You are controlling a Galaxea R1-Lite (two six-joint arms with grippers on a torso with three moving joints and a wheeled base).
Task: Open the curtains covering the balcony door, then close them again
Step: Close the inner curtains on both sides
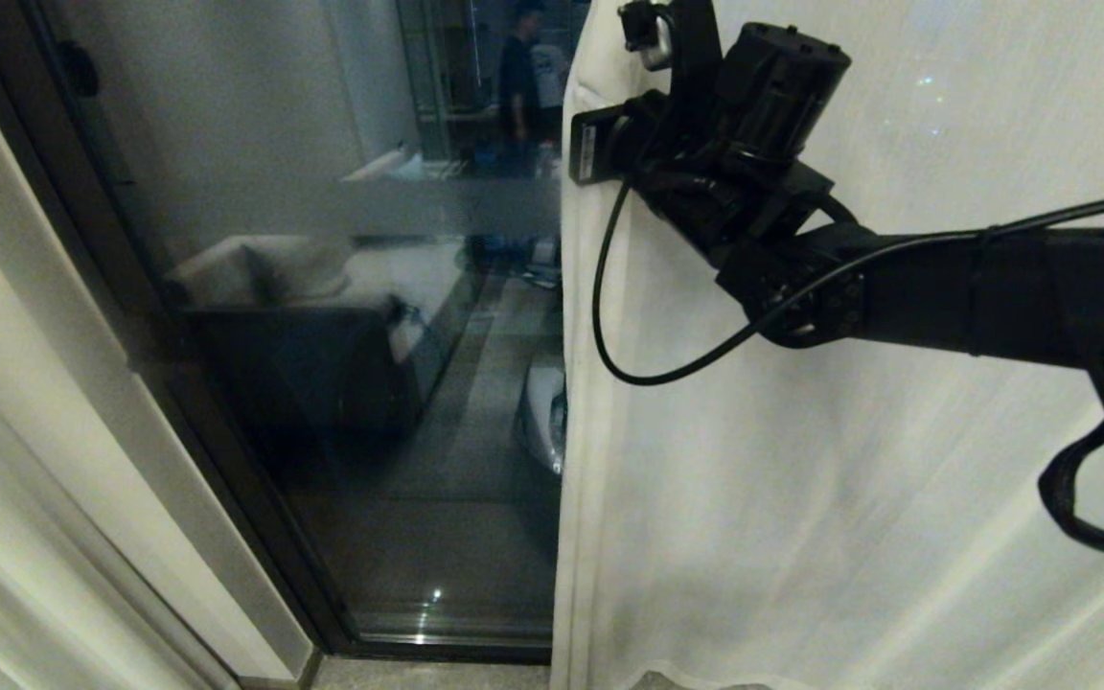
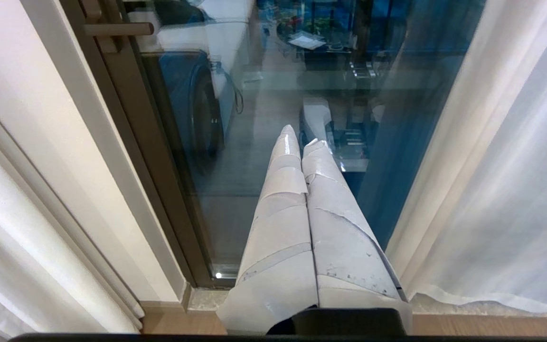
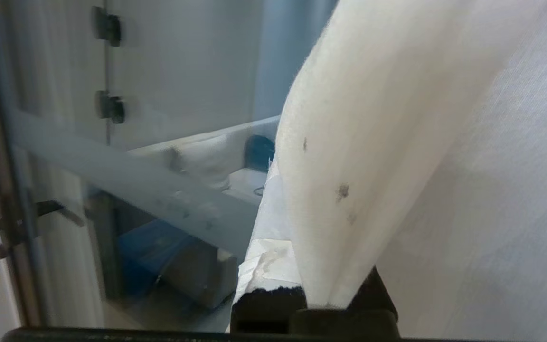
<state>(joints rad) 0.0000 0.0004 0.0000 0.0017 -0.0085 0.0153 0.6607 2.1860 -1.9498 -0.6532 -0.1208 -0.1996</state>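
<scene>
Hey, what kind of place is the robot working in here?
Probably a home or hotel room, at a balcony door: tall dark-framed sliding glass, floor-length cream curtains on both sides, and a bed-like shape with a standing person reflected in the pane. The right gripper is shut on the right curtain's edge.

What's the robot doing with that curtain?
The robot's right gripper is pinching the hemmed edge of the right curtain, up high beside the balcony door. Its fingers are shut on the fabric. The dark glass between the two curtains is uncovered, and the left curtain hangs at the far side of the door frame. The left gripper is shut, holds nothing and points straight ahead at the glass.
</scene>
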